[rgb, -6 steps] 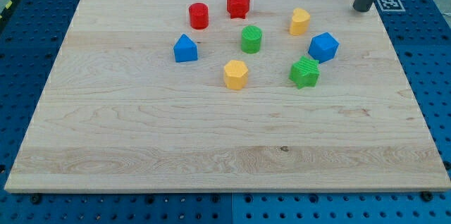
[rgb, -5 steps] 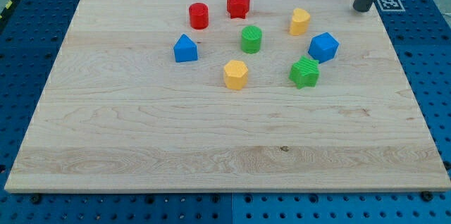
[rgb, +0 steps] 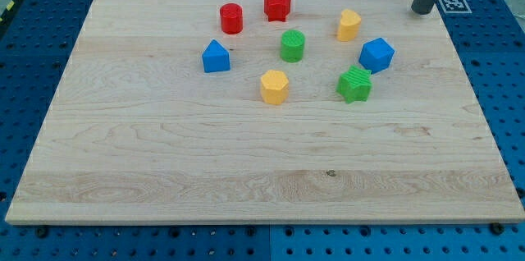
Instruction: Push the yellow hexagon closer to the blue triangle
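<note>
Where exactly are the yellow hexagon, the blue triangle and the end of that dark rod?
yellow hexagon (rgb: 274,86), camera view, on its top face.
blue triangle (rgb: 216,57), camera view, on its front face.
my tip (rgb: 421,11), camera view, at the rod's very end, far to the view's upper right of all the blocks.

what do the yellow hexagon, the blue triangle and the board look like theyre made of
The yellow hexagon looks like moulded or printed plastic: flat uniform colour, matte, with faint ridging on its sides. The blue triangle looks the same, solid colour with a dull sheen. The board looks like pale wood, with long grain lines, joined strips and a small dark knot, smooth and unvarnished or lightly sealed. My tip rests far off, at its top right corner.
</note>
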Robot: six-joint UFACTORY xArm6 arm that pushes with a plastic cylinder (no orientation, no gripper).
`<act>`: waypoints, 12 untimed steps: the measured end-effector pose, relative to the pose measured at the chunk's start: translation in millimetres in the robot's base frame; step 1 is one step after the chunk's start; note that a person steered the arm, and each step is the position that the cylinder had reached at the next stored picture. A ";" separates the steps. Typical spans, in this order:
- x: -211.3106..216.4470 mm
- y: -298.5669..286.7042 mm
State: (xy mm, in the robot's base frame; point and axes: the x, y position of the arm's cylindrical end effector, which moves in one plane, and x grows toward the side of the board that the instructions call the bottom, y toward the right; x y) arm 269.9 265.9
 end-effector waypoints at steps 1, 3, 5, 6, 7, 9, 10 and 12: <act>1.1 0.0; 19.6 0.0; 86.9 -21.8; 157.0 -22.1; 235.9 -63.0; 266.5 -163.7; 221.9 -182.2; 200.5 -227.2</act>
State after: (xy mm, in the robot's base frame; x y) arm 470.4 38.7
